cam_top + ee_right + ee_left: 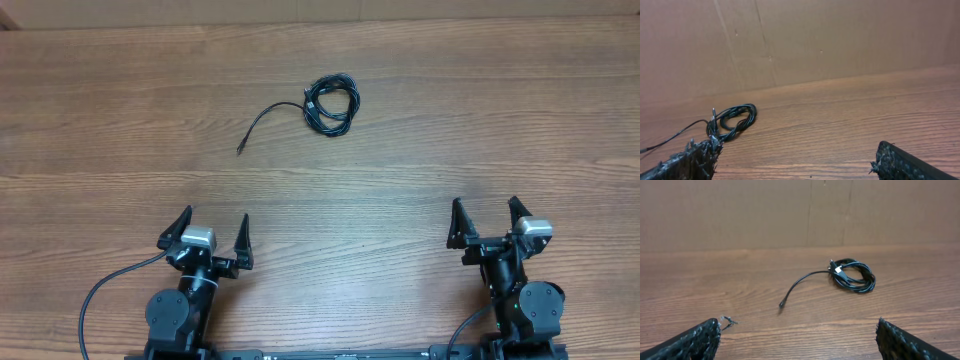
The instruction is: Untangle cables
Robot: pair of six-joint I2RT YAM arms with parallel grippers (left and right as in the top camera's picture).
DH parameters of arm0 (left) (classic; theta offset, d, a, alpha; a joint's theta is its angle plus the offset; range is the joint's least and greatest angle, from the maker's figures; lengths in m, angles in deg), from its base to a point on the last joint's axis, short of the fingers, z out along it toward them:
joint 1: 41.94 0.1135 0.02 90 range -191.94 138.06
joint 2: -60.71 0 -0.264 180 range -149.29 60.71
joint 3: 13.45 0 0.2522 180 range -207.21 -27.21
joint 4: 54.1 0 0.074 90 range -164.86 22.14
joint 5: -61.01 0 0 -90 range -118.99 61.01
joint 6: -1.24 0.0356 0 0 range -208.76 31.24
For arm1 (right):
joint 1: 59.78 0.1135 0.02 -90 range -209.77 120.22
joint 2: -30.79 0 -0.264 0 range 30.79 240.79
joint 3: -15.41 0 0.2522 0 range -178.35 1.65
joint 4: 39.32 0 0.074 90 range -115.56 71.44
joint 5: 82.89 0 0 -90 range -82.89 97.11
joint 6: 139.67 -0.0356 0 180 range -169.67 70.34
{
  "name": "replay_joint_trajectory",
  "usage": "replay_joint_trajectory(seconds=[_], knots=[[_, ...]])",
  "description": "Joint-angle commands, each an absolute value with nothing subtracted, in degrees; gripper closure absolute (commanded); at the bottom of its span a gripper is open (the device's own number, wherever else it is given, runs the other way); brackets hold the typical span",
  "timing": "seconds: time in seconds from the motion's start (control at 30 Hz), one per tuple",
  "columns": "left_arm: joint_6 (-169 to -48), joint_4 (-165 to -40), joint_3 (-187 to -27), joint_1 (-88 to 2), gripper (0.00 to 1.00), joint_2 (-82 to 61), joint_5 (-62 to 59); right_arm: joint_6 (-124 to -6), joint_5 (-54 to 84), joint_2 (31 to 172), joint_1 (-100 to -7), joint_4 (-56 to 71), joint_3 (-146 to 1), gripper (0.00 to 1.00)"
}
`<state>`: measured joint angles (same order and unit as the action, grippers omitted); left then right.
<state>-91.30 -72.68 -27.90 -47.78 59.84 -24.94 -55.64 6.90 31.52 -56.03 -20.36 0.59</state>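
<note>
The cables (331, 104) lie as a small black coiled bundle on the wooden table, far from both arms, with one loose end trailing left to a small plug (241, 149). The bundle also shows in the left wrist view (852, 276) and in the right wrist view (735, 120). My left gripper (212, 233) is open and empty near the table's front edge, left of centre; its fingertips show in its own view (798, 330). My right gripper (486, 217) is open and empty at the front right; its fingertips show in its own view (795, 155).
A brown cardboard wall (790, 210) stands along the table's far edge. The wooden table (120, 110) spreads around the bundle. A thicker black arm cable (100, 290) loops beside the left arm's base.
</note>
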Motion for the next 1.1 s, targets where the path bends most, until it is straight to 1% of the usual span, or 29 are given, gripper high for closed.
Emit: replay_joint_trajectory(seconds=[0.0, 0.33, 0.53, 0.87, 1.07], knots=[[-89.97, -76.22, -30.11, -47.5, 0.01, 60.46, -24.72, -55.6, 7.23, 30.96, -56.31, -20.71, 1.2, 0.0], [-87.76, -85.4, -36.12, -47.52, 0.0, 60.28, -24.02, -55.6, 7.23, 30.96, -56.31, -20.71, 1.2, 0.0], [-87.35, -86.61, -38.26, -47.52, 0.0, 56.87, -23.41, -55.6, 7.23, 30.96, -56.31, -20.71, 1.2, 0.0], [-86.76, -86.47, -43.95, -47.52, 0.0, 42.21, -23.06, -55.58, 7.23, 30.96, -56.31, -20.71, 1.2, 0.0], [-84.0, -86.47, -48.51, -47.59, 0.0, 30.56, -19.89, -55.6, 7.23, 30.96, -56.31, -20.71, 1.2, 0.0]])
